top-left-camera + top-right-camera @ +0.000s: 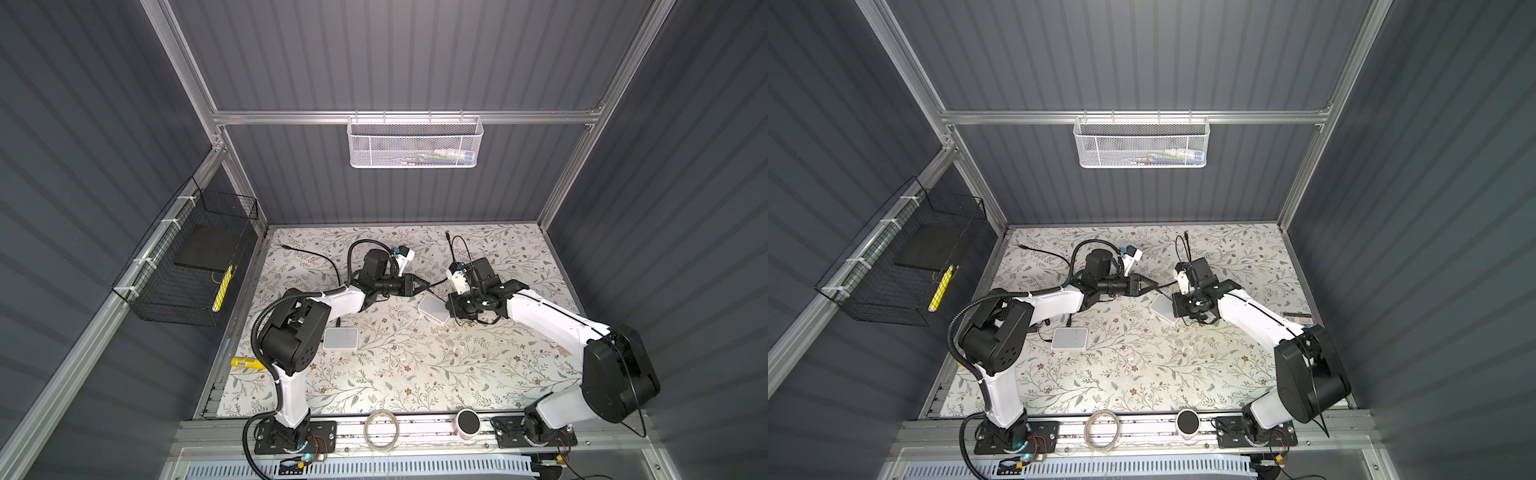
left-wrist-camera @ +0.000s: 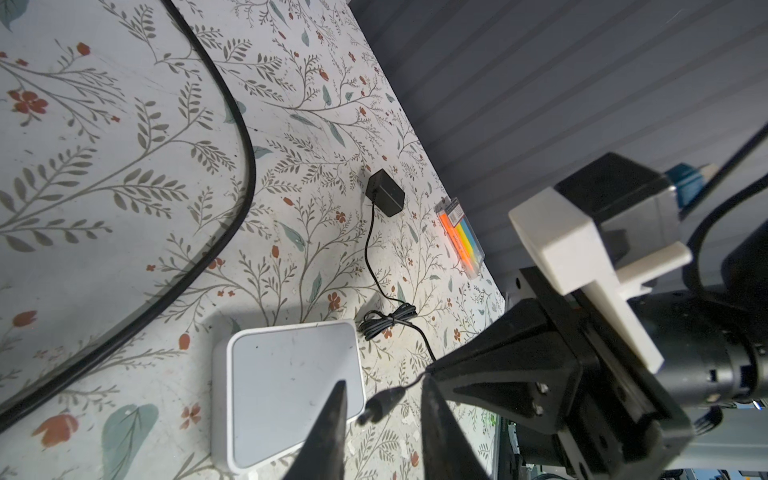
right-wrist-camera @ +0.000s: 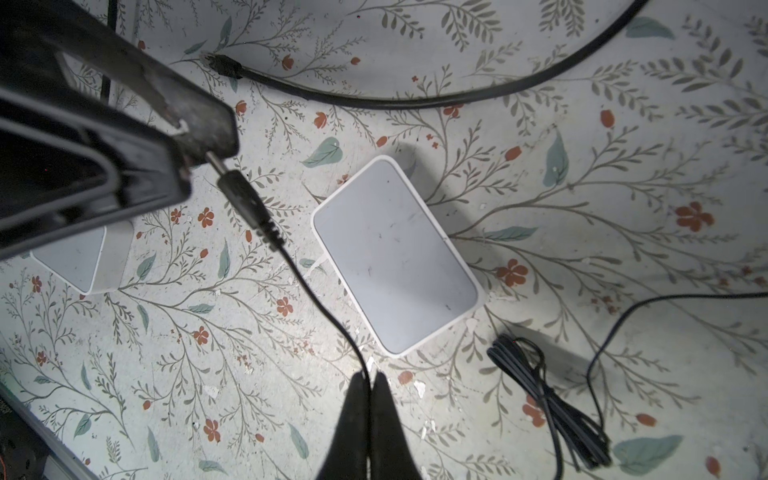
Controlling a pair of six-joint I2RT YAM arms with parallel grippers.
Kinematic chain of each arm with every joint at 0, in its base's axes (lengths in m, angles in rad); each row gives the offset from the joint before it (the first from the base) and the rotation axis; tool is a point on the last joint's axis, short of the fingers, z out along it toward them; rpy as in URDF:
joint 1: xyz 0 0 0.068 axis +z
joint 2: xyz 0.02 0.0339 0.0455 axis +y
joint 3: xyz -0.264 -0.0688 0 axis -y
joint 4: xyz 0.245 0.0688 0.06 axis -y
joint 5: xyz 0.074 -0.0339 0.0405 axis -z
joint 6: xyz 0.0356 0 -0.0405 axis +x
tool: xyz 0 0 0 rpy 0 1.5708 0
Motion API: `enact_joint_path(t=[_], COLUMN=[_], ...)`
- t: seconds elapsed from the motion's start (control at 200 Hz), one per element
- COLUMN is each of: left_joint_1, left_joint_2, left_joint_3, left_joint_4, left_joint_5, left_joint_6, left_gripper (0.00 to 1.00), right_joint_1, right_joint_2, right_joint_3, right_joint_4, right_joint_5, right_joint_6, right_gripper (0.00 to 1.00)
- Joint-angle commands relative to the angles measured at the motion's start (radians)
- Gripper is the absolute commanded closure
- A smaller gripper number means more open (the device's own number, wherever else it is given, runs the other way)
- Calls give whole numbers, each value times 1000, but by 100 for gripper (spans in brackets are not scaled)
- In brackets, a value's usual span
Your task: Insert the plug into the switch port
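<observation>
Your desk (image 3: 582, 174) cover: matt floral print, scuffed, with white flecks. Switch (image 3: 395, 253) ahead of your right end effector (image 3: 370, 376): smooth white plastic with a satin top and faint scratches. Plug (image 3: 241, 195) at your left end effector (image 2: 384, 380): matt black moulded sleeve, bare shiny metal tip. Its lead (image 3: 328, 316): thin, smooth black sheath. Fingers (image 3: 353, 415): matt black plastic. Thick cable (image 3: 415, 102) beyond the left end effector: semi-gloss black jacket. Bracket (image 2: 557, 237) mounted behind the right end effector: matt white plastic.

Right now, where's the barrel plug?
Mid-table in both top views, the barrel plug is held off the table beside the right-hand white switch, its tip between the fingers of the left gripper. The right gripper pinches its cable.
</observation>
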Motion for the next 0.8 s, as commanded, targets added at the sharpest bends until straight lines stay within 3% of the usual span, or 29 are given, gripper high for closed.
enact_joint_path(t=[0.0,0.36,0.725,0.795], left_joint_1=[-4,-6,-4,-5], left_joint_2=[18,2,8,6], left_joint_3=[12,8,8,6], left_joint_4=[14,17,42,47], left_joint_5=[28,18,27,27], left_joint_6=[0,-6,-25,-29], left_gripper=[69,81,100,100], right_joint_1=[4,6,8,9], right_joint_2=[-14,9,4,3], right_joint_3=[14,21,14,12], right_joint_4=[5,18,22,21], right_joint_5=[-5,-9,3,14], right_joint_6=[-7,-1,3,0], right_gripper=[100,100,100,91])
